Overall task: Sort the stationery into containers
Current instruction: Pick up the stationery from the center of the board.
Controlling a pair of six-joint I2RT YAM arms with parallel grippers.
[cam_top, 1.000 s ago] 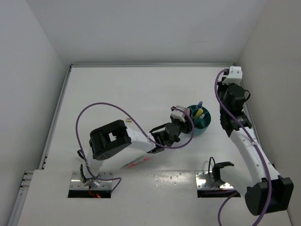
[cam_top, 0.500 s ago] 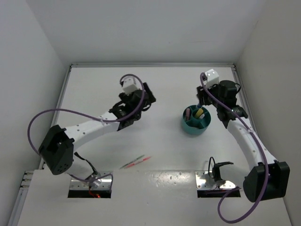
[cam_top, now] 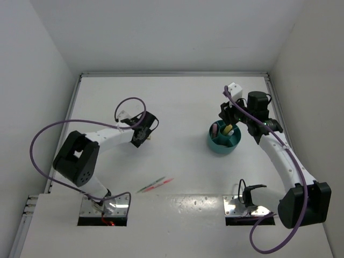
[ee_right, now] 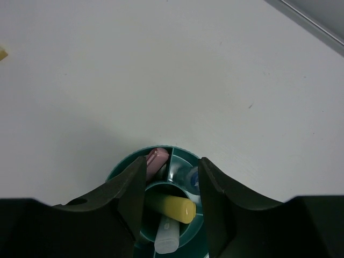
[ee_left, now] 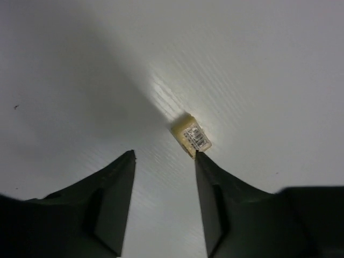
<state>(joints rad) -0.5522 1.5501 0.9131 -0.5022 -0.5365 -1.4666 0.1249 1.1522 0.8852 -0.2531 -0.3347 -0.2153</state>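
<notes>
The beige block [ee_left: 191,138] bears a blurred label, perhaps a barcode; my left claw [ee_left: 164,155] gapes, one fingertip just beside it.

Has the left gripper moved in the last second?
Yes. The left gripper was beside the cup; now it is far to the cup's left, over a beige block.
</notes>
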